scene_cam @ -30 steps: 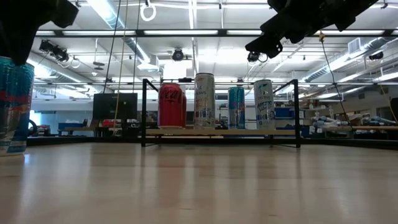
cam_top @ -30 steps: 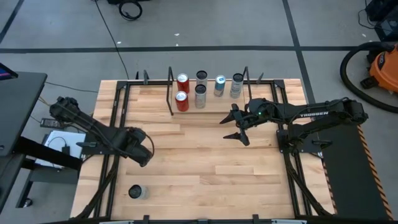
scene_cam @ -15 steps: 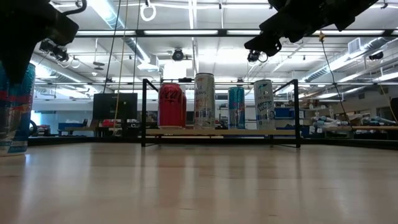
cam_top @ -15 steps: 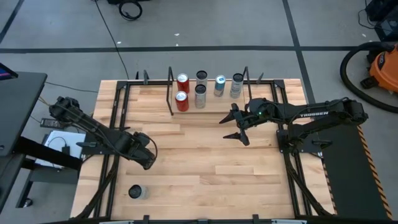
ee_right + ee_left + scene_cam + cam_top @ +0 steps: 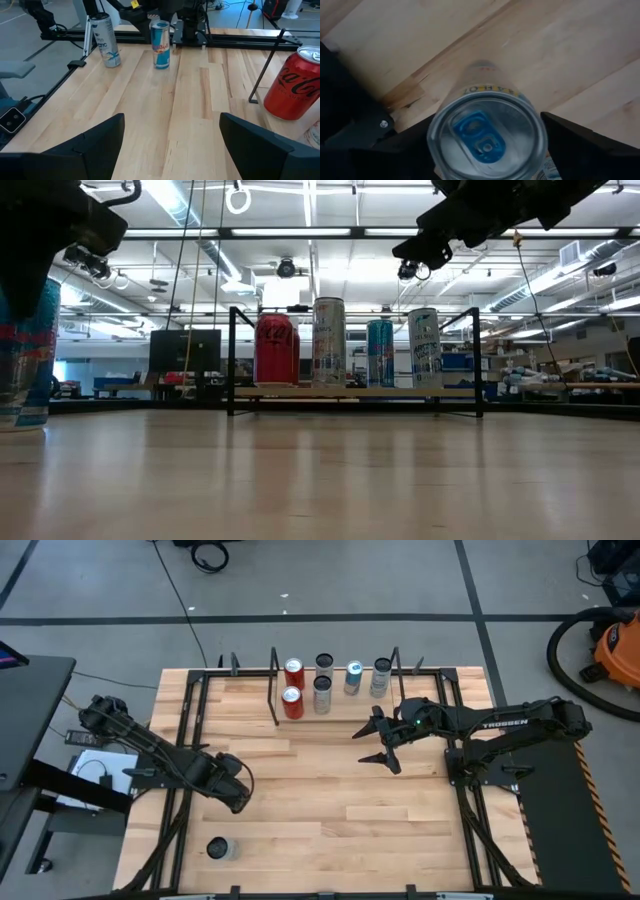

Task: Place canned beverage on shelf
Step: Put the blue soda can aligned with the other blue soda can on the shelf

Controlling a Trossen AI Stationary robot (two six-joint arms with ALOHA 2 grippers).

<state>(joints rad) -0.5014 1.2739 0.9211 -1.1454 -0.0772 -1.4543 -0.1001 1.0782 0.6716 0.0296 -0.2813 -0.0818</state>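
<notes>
L gripper fingers straddle can, contact unclear; R gripper spread.

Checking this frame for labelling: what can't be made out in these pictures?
High view: the left hand covers the blue-and-silver can beneath it.
Low view: that can is cut by the left edge, its top behind the dark arm.
Low view: the rear red can on the shelf is hidden by the front red can.
Left wrist view: seen from above, its label barely shows.
</notes>
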